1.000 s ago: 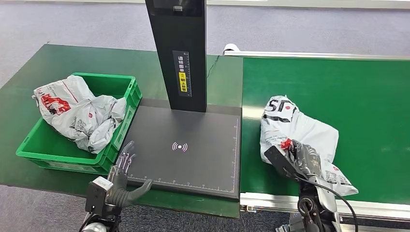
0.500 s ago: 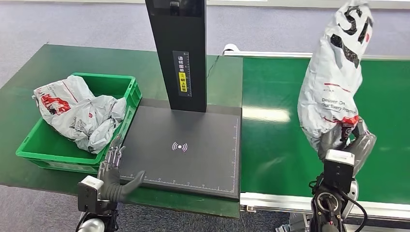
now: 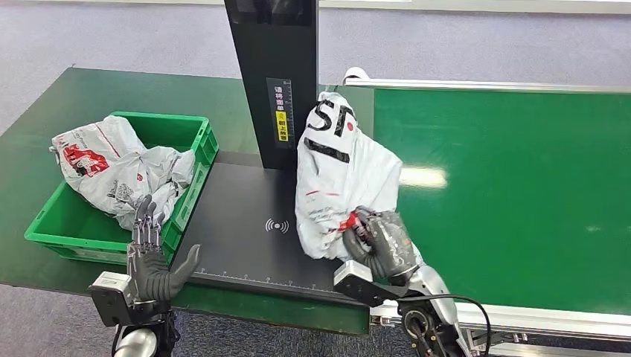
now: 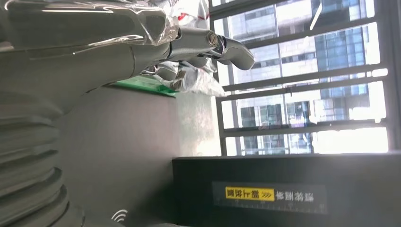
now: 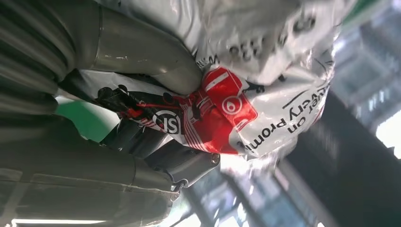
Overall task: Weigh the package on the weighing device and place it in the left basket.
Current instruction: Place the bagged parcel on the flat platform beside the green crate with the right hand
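My right hand [image 3: 381, 242] clamps the package [image 3: 338, 175] above the scale's [image 3: 238, 223] right edge; left hand [image 3: 152, 256] fingers spread, empty

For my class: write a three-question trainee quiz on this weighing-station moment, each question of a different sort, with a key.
1. True or false: the right hand grips the white package above the black scale platform.
2. The green basket holds: A) nothing, B) crumpled white packages, C) cardboard boxes.
3. Fill in: the left hand holds ____.

Key: 1 true. 2 B. 3 nothing; its fingers are spread near the basket's front corner.
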You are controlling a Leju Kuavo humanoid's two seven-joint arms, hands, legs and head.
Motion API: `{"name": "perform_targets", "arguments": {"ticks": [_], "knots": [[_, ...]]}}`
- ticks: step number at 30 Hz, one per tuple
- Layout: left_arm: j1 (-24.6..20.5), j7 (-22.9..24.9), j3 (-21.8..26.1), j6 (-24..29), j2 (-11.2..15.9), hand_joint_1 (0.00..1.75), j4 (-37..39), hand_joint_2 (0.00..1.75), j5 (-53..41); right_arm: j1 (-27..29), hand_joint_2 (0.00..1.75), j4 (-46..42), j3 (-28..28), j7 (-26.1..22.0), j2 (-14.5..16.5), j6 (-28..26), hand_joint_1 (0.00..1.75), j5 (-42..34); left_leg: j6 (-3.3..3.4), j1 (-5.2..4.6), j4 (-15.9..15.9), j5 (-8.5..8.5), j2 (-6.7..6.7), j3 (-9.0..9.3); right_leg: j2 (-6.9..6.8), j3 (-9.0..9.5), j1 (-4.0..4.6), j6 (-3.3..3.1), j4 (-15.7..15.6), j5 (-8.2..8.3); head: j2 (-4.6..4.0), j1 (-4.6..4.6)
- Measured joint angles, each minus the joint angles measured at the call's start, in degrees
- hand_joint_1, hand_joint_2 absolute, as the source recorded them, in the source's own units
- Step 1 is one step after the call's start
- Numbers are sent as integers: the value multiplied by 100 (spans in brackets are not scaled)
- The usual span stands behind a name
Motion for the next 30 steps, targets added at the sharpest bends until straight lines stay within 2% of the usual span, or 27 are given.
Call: {"name": "perform_targets", "arguments": {"ticks": [7,17,23,25,27,29,30], "knots": [[-37,-19,0,88,2,0,2,175,113,-193,175,779,614,31,-81,554,175,-54,0,0,0,0,-1,0,0,-1,-1,0,0,0,0,0],[-148,-18,1,134,1,0,20,175,199,-310,175,1000,947,-915,-112,1785,175,-1375,0,0,0,0,0,1,0,0,0,0,0,0,0,-1],[-158,-19,2,159,1,0,21,175,218,-360,175,935,1008,-1008,-126,1871,175,-1576,0,0,0,0,0,1,0,1,-1,0,0,1,0,0],[-152,-19,4,164,1,0,19,175,220,-370,175,929,1015,-930,-122,1522,124,-1407,0,0,0,0,0,1,0,1,-1,0,0,1,0,-1],[-121,-20,10,171,-2,0,10,175,221,-395,175,928,1001,-765,-105,708,73,-1039,0,0,0,0,0,1,0,1,-1,0,0,1,0,-1],[-79,-20,16,176,-9,0,-2,175,221,-455,175,928,949,-620,-78,-81,73,-720,0,0,0,0,1,2,1,1,-1,0,0,1,0,-1],[-64,-21,17,177,-13,0,-11,175,221,-490,175,928,925,-580,-67,-295,73,-635,0,0,1,0,1,3,1,1,-1,0,0,1,0,-1]]}}
